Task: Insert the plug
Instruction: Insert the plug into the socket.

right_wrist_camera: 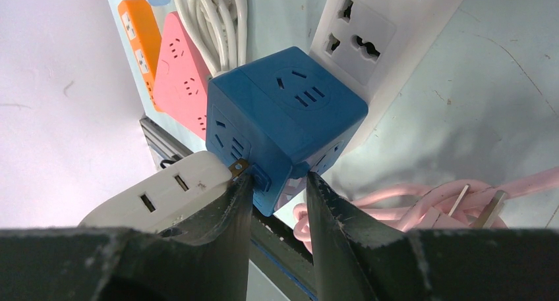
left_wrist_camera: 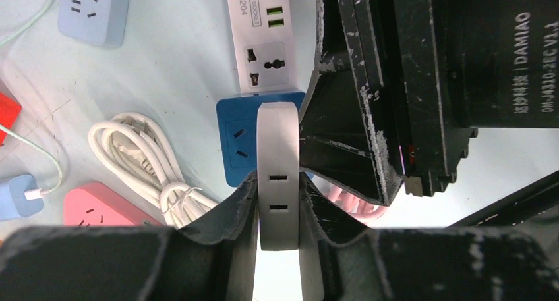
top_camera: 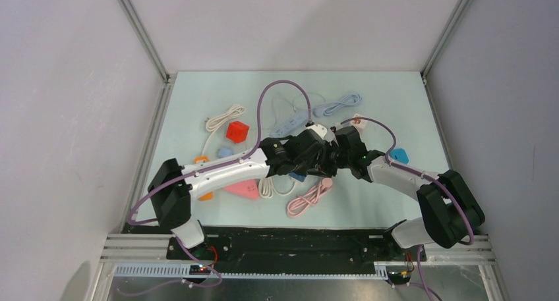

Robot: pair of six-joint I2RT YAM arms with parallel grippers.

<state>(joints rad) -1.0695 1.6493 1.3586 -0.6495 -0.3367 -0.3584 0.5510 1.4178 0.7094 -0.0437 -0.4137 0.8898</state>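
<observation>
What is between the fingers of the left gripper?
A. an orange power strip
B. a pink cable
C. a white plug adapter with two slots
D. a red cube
C: in the left wrist view the left gripper is closed on the white plug adapter, with the blue socket cube just behind it.

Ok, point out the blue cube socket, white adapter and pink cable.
blue cube socket (right_wrist_camera: 290,97), right wrist view, top face.
white adapter (left_wrist_camera: 278,149), left wrist view, slotted side.
pink cable (top_camera: 308,197), top view, middle of coil.
</observation>
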